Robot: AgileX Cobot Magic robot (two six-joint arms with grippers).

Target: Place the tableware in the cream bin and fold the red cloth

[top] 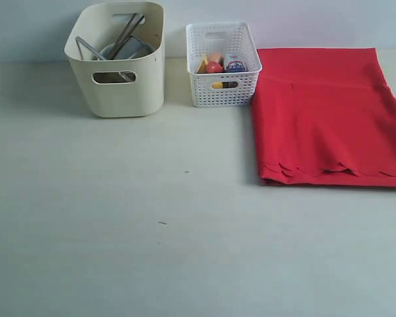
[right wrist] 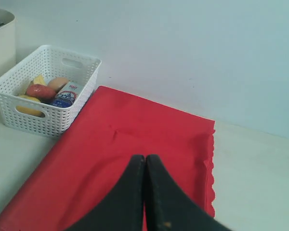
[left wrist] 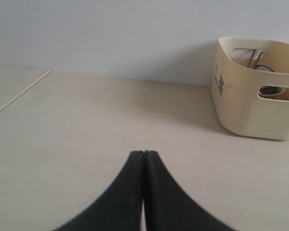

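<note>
Left end effector (left wrist: 143,159) and right end effector (right wrist: 145,163) are both pressed closed, holding nothing. Tableware (top: 124,39) stands inside the cream bin (top: 119,99). The red cloth (top: 327,112) lies layered on the counter (top: 152,231), touching the white basket (top: 221,96). In my judgement, any further fold needs a corner pinch and squared edges. Bin contents are mostly hidden, and the cloth runs out of the exterior view.

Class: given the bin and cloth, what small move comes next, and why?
Probably just park the shut left end effector and right end effector: utensils already sit in the cream bin, and the red cloth lies folded, scalloped edges stacked.
</note>
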